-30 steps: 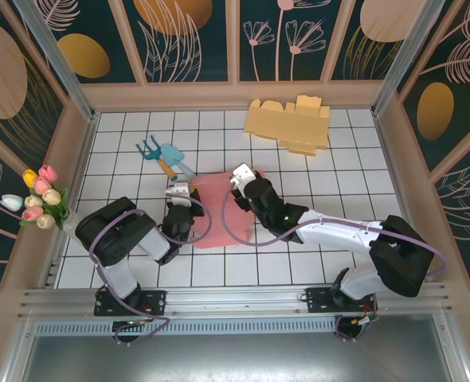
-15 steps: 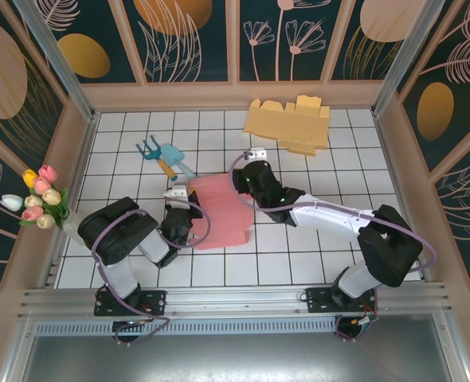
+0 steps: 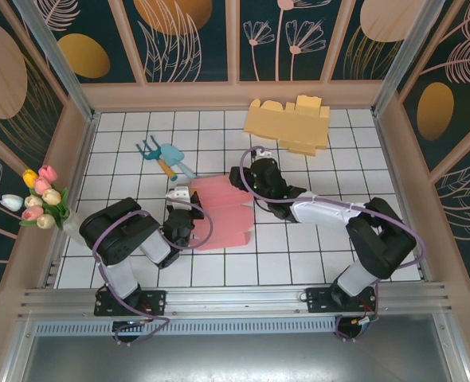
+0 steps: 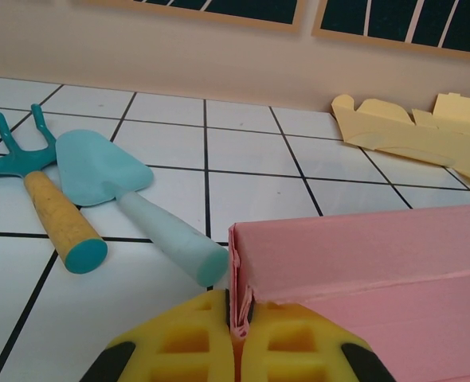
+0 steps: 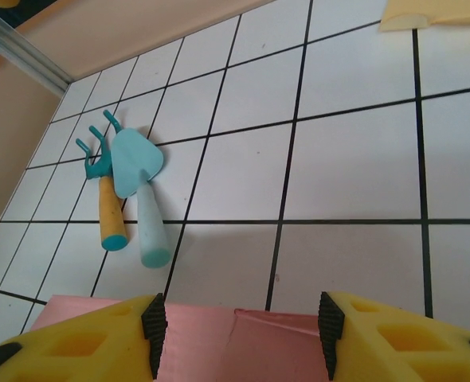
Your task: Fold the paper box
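Box: pink paper box [image 3: 223, 211] mid-table, between both arms | Left gripper [image 4: 236, 314]: clamped on its left edge | Right gripper [image 5: 239, 318]: fingers apart over its far edge | Risk: if you push that far flap unevenly, the pinched edge may tear or the fold skew.

There is one pink paper box [image 3: 223, 211], one yellow cardboard sheet [image 3: 289, 123], one small rake [image 3: 150, 149], one trowel [image 3: 176, 158] and one bunch of tulips [image 3: 40, 197].
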Robot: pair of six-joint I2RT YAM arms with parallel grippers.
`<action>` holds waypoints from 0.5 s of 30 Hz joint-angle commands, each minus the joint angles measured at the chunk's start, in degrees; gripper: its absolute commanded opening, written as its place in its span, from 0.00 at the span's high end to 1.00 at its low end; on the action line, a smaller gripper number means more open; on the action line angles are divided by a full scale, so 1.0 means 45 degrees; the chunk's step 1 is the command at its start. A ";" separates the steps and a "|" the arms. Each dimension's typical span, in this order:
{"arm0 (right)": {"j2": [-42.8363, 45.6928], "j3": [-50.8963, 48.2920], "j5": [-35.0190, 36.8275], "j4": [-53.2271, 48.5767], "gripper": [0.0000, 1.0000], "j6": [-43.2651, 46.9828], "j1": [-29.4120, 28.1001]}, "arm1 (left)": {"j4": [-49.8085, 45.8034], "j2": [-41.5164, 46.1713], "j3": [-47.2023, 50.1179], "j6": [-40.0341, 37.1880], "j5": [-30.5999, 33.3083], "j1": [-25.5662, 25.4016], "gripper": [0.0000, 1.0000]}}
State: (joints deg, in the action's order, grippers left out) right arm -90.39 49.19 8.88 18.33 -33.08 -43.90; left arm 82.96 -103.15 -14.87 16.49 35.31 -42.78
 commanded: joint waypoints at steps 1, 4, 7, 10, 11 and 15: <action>-0.0046 -0.0311 -0.0209 0.0712 0.43 -0.0534 -0.0270 | -0.0581 -0.0338 -0.0044 -0.0169 0.0308 -0.0099 1.00; 0.0023 -0.0477 0.0013 0.0751 0.43 -0.0559 -0.0485 | -0.0695 -0.0329 -0.0113 -0.0203 0.0385 -0.0141 1.00; 0.0046 -0.0519 0.0154 0.0694 0.42 -0.0520 -0.0617 | -0.0794 -0.0357 -0.0186 -0.0247 0.0440 -0.0198 1.00; 0.0020 -0.0536 0.0112 0.0717 0.42 -0.0556 -0.0635 | -0.0866 -0.0371 -0.0248 -0.0290 0.0493 -0.0253 1.00; -0.0008 -0.0538 0.0015 0.0749 0.42 -0.0578 -0.0636 | -0.0893 -0.0376 -0.0265 -0.0305 0.0512 -0.0257 1.00; -0.0165 -0.0608 -0.0975 0.1388 0.42 -0.0930 -0.0645 | -0.0992 -0.0397 -0.0374 -0.0344 0.0534 -0.0296 1.00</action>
State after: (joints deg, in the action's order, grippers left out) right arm -90.39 47.57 7.81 20.49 -35.33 -46.50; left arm 82.17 -103.57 -15.97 15.66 37.01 -43.64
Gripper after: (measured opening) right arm 0.576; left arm 0.068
